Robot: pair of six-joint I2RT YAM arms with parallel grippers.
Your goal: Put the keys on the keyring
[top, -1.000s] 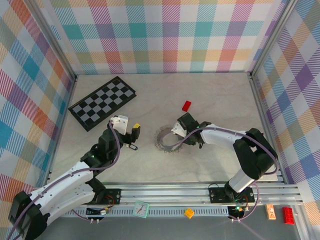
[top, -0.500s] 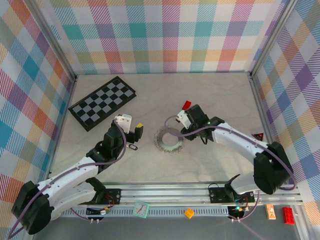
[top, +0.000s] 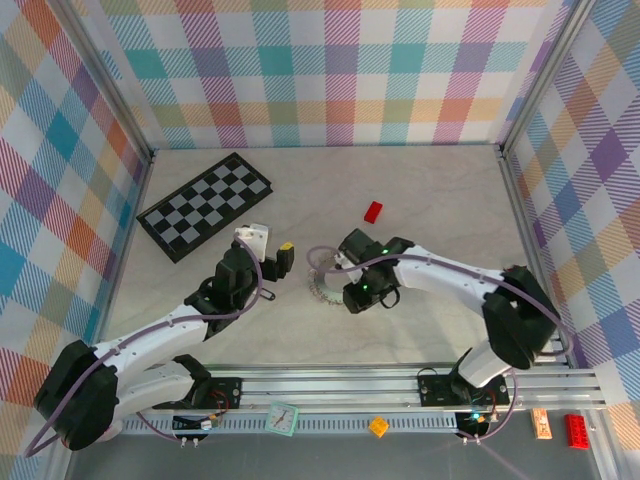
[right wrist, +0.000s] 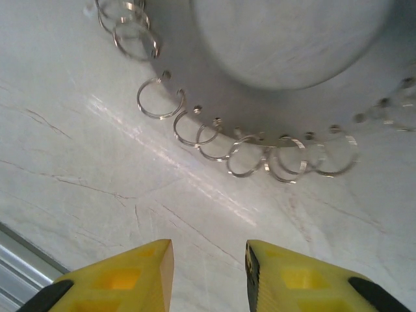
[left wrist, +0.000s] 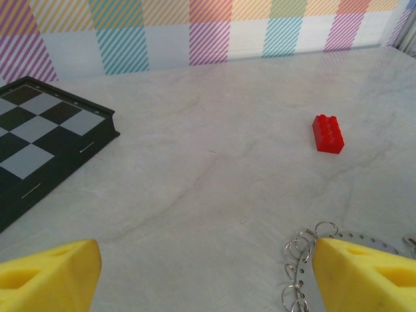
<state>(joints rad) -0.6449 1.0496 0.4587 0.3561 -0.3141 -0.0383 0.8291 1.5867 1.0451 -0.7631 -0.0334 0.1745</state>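
Note:
The keyring (top: pixel 320 278) lies mid-table, a flat silvery ring hung with small wire loops. My right gripper (top: pixel 350 295) hovers over its near right side, hiding part of it. In the right wrist view that gripper (right wrist: pixel 209 276) is open with only bare table between the yellow fingers (right wrist: pixel 123 279), and the keyring (right wrist: pixel 260 110) lies just beyond the tips. My left gripper (top: pixel 275 258) stands just left of the ring. In the left wrist view it (left wrist: pixel 208 276) is wide open and empty, and the keyring (left wrist: pixel 300 260) sits beside its right finger (left wrist: pixel 364 273). No keys are to be seen.
A black-and-grey chequerboard (top: pixel 205 203) lies at the back left, also seen in the left wrist view (left wrist: pixel 45 136). A small red block (top: pixel 373 211) sits behind the ring (left wrist: pixel 327 133). Plaid walls close three sides, and a metal rail (top: pixel 400 385) runs along the near edge.
My right gripper swung from the ring's far side down to its near right side. My left gripper crept right, closer to the ring.

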